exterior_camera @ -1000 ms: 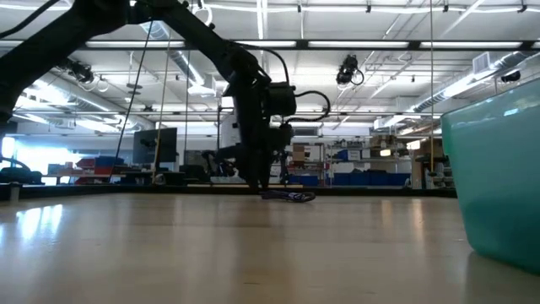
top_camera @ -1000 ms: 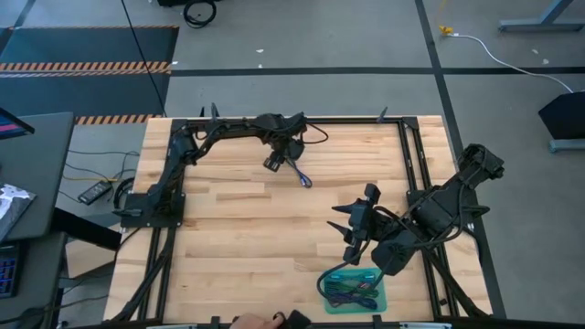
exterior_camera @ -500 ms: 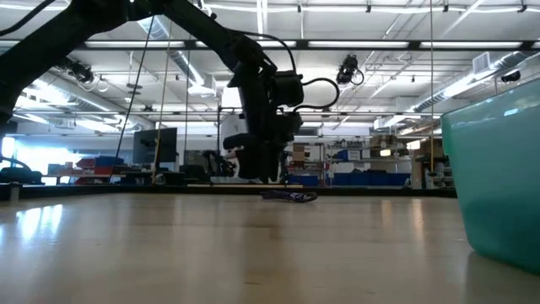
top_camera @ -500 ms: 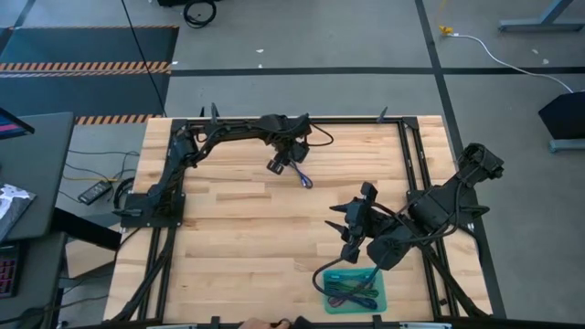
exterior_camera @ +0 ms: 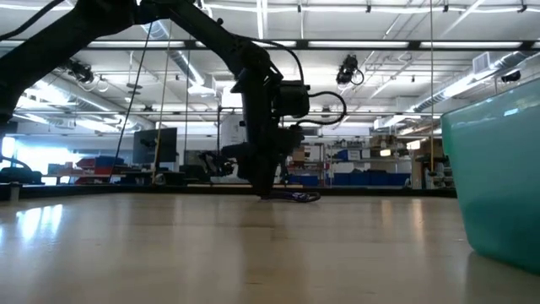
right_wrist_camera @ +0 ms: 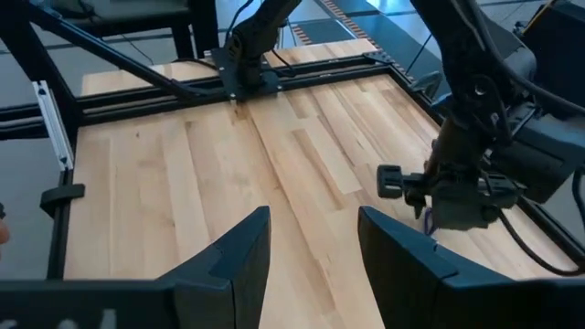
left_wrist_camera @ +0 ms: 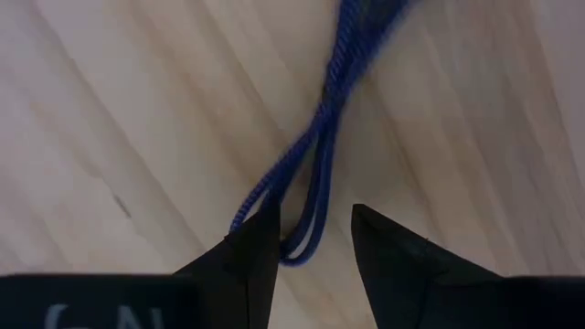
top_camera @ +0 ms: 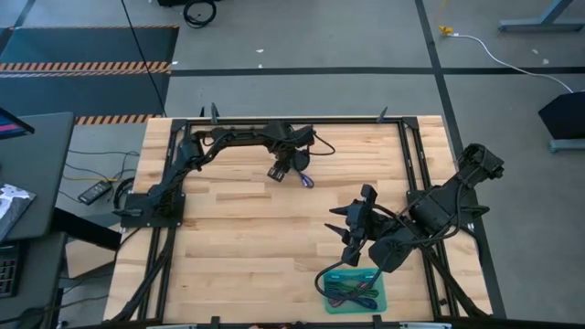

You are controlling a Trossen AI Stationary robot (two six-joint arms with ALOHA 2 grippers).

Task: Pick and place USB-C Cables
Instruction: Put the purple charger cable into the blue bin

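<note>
My left gripper (top_camera: 301, 174) is down at the table (top_camera: 238, 228) near its far edge, fingers (left_wrist_camera: 247, 256) spread, straddling the end loop of the blue-violet cable (left_wrist_camera: 315, 174), not pinching it. That cable (top_camera: 306, 180) lies flat on the wood; in the low view it shows as a dark bundle (exterior_camera: 295, 197) beside the gripper (exterior_camera: 268, 192). My right gripper (top_camera: 352, 245) hangs over the near right part of the table, fingers (right_wrist_camera: 238, 251) spread, holding nothing. The teal tray (top_camera: 377, 297) at the near edge holds the other cables (top_camera: 352, 294), bunched together.
</note>
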